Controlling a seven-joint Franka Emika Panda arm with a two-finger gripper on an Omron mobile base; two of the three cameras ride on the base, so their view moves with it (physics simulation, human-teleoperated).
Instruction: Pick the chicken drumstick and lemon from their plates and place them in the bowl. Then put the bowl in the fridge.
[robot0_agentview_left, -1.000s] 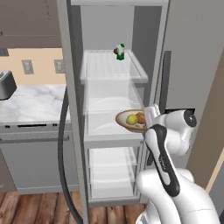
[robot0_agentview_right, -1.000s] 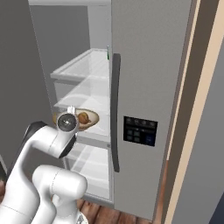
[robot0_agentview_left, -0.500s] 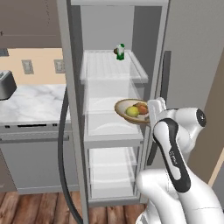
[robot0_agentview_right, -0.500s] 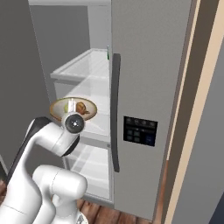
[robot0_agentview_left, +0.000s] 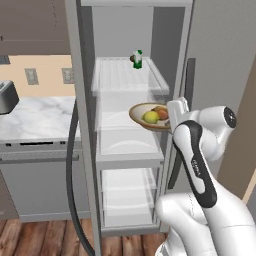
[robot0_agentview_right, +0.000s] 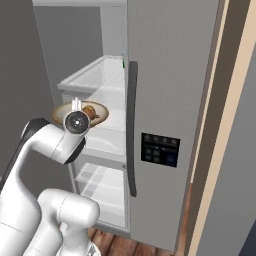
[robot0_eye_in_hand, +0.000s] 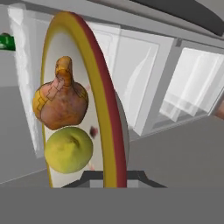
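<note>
The tan-rimmed bowl (robot0_agentview_left: 142, 110) hangs level in front of the open fridge (robot0_agentview_left: 125, 80), just above its middle shelf. My gripper (robot0_agentview_left: 172, 119) is shut on the bowl's near right rim. In the bowl the yellow-green lemon (robot0_agentview_left: 150, 117) lies beside the orange-brown chicken drumstick (robot0_agentview_left: 161, 113). From the right, my hand hides part of the bowl (robot0_agentview_right: 102, 113), and the drumstick (robot0_agentview_right: 92, 112) peeks past it. The hand view has the bowl (robot0_eye_in_hand: 109, 109) edge-on, with drumstick (robot0_eye_in_hand: 61, 98) and lemon (robot0_eye_in_hand: 68, 148) inside and my gripper (robot0_eye_in_hand: 114, 177) clamped on the rim. The plates are out of view.
A green bottle (robot0_agentview_left: 136, 59) stands on the fridge's upper shelf. The open fridge door's edge and dark hose-like handle (robot0_agentview_left: 72, 165) are at the left. Beyond lie a marble counter (robot0_agentview_left: 40, 115), a toaster (robot0_agentview_left: 7, 97) and a grey cabinet (robot0_agentview_left: 40, 185). The closed right door (robot0_agentview_right: 170, 75) carries a long handle (robot0_agentview_right: 131, 130).
My arm has lifted the bowl from below shelf level, mostly straight up. The grip has stayed shut on the rim.
</note>
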